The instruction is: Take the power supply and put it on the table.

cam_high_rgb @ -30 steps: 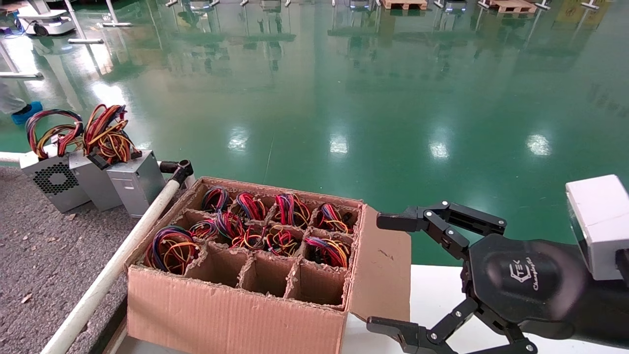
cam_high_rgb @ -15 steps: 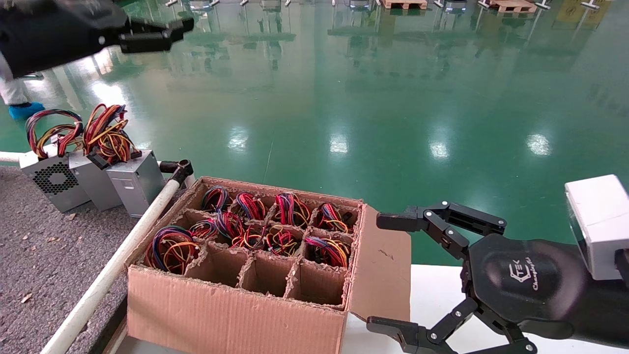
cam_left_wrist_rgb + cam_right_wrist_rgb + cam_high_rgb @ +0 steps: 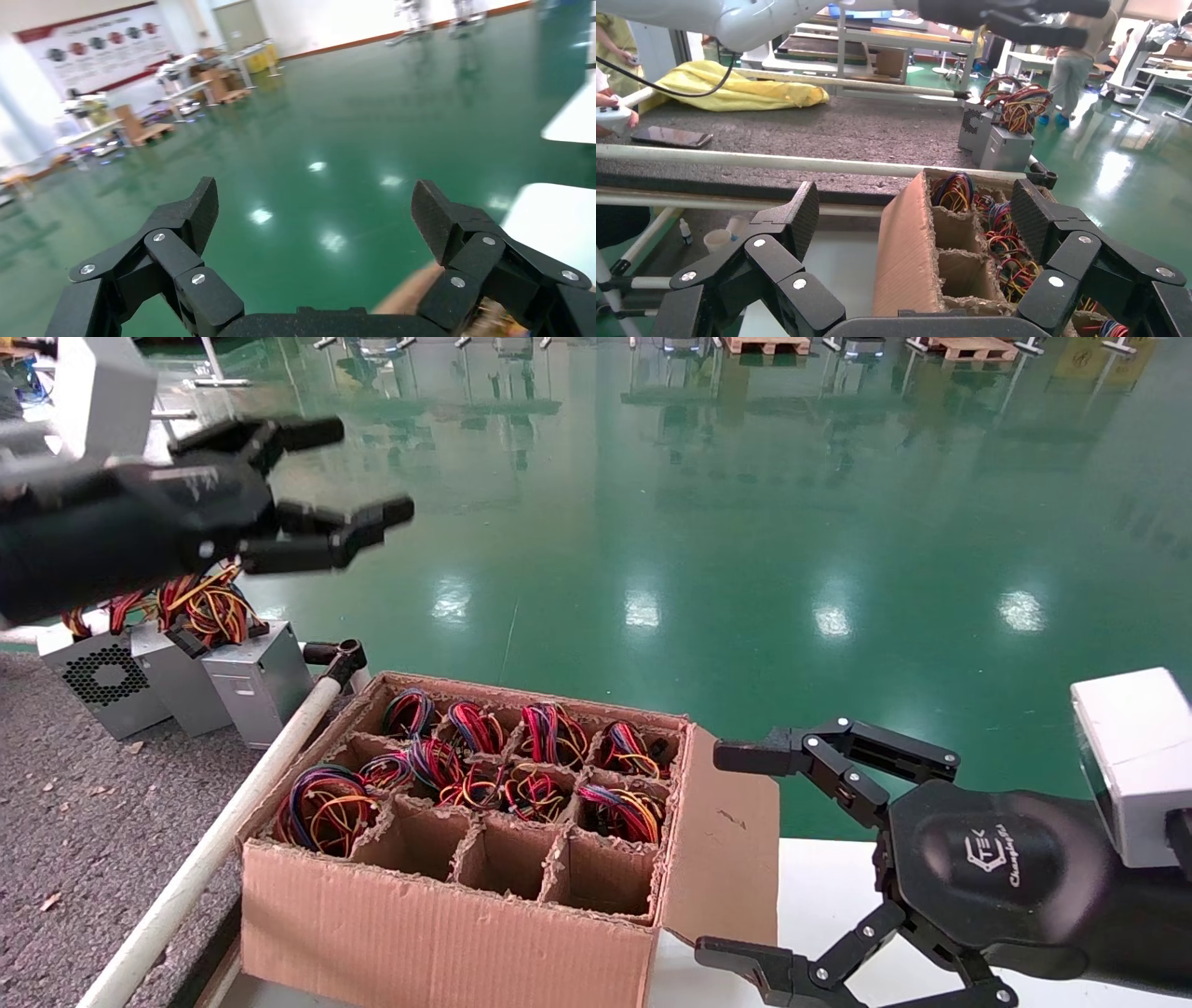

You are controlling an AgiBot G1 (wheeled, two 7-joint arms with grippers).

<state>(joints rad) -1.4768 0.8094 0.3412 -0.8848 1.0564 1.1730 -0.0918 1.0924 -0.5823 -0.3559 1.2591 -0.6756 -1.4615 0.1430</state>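
At the far left, the table (image 3: 84, 822), a rough dark grey speckled carpet-like surface edged by a white round tube (image 3: 214, 845), carries a row of three small grey metal boxes. All three are power supplies, the leftmost with its round honeycomb fan grille facing the camera and a red, yellow, orange and black wire bundle rising from its top. It stands below and slightly behind the left gripper (image 3: 349, 481), already on the carpet; two more grey power supplies sit just beside it, touching in a row.

The left gripper hangs high in the air with its black jaws spread apart and nothing between them; the left wrist view shows only green floor past the fingertips. Below and to the right of that claw is an open brown cardboard box with divided cells (image 3: 466, 822) holding coiled wire bundles.

At the far right, the right gripper (image 3: 736, 854) rests idle over a smooth white surface (image 3: 819, 896), jaws wide and empty, just beside the cardboard flap.

To do the reach well, the left claw should probably descend over its target with jaws kept wide, straddle the metal case rather than the loose wires, and avoid nudging the neighbouring boxes.
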